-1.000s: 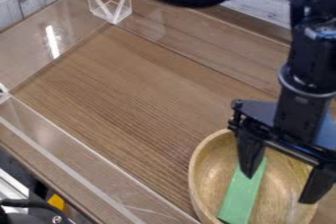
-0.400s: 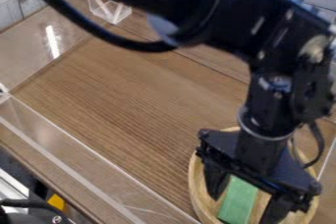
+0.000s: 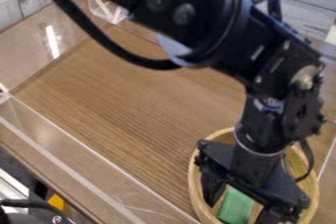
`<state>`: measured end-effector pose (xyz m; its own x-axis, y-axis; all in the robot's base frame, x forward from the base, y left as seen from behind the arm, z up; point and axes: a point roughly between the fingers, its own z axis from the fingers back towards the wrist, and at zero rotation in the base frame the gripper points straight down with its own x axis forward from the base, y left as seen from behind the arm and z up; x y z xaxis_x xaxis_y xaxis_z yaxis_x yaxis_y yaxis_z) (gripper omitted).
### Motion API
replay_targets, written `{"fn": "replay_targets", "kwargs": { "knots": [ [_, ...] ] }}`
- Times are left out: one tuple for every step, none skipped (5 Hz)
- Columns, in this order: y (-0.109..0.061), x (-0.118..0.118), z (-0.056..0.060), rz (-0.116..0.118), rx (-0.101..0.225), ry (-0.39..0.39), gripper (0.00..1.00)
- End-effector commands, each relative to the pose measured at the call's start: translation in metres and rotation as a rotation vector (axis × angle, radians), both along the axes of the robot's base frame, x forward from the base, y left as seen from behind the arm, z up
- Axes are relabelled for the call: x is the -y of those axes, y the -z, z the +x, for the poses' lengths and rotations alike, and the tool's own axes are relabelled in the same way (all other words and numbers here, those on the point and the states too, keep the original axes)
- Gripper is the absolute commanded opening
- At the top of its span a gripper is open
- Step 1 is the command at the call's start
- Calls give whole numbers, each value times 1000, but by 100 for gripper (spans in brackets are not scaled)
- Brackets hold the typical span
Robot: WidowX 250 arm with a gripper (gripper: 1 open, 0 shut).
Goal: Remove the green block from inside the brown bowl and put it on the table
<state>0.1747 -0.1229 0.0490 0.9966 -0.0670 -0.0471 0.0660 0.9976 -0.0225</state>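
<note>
Block (image 3: 238, 208) lies in bowl (image 3: 201, 174), on table (image 3: 118, 90).

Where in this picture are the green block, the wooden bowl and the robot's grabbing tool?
green block (image 3: 238, 208): camera view, on its visible green face between the fingers.
brown bowl (image 3: 199, 172): camera view, on the left rim.
tool (image 3: 256, 206): camera view, midway between its open fingertips, down inside the bowl.

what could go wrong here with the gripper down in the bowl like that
The open gripper sits low inside the brown bowl, astride the green block. Risks:
1. A finger could press on the bowl's floor or wall and shove or tip the bowl.
2. The block looks flat, so the fingers may close above it or slip off.
3. The arm hides part of the block, so alignment is hard to check.
</note>
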Motion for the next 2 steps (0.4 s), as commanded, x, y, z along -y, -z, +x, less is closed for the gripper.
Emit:
{"fn": "replay_targets", "kwargs": {
  "knots": [
    [-1,-5,6,-3,22,-40,100],
    [2,-9,9,1,24,-77,100]
  ]
}}
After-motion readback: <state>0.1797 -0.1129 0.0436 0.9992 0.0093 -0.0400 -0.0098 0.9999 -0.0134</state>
